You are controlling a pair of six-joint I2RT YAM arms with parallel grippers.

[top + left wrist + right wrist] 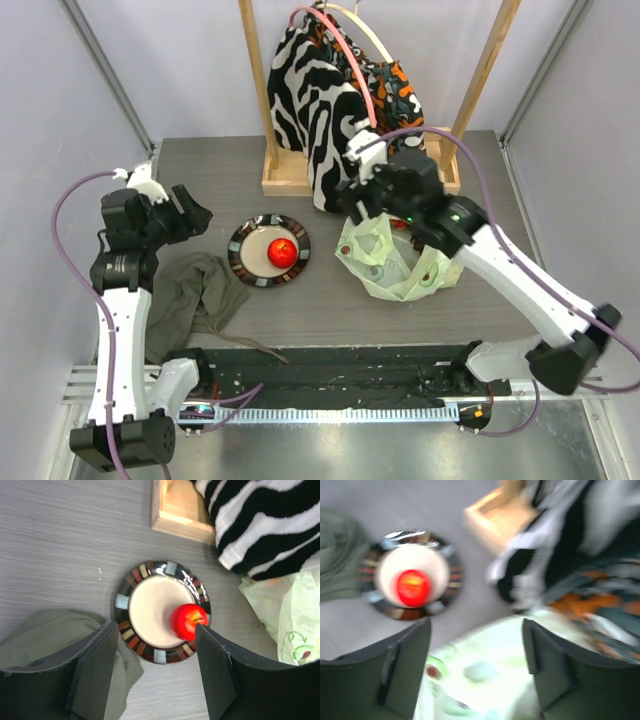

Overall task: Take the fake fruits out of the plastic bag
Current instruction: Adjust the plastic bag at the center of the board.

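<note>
From above, we saw a grey table with two robot arms mounted at its near edge. A round plate point(240, 250) with a dark patterned rim sat near the middle of the table, and a glossy red apple point(282, 252) rested on it, towards its right side. To the right of the plate, apart from it, lay the pale-green plastic bag point(400, 280), crumpled, its mouth facing up and avocado halves printed on it. We could not make out what lay inside.

The right gripper point(378, 205) hung over the bag's far edge. Its wrist view was blurred, but its two dark fingers point(405, 670) stood wide apart with nothing between them, and the bag filled the space below.

The left gripper point(192, 215) hovered at the table's left side, left of the plate. Its fingers point(95, 665) were spread too and held nothing; through its camera we saw the plate and apple on the table beneath the gap.

An olive-grey cloth point(195, 295) lay bunched at the left, just beside the plate. At the back stood a wooden rack point(285, 180) hung with black-and-white patterned garments point(315, 100), their hems reaching down beside the bag.
</note>
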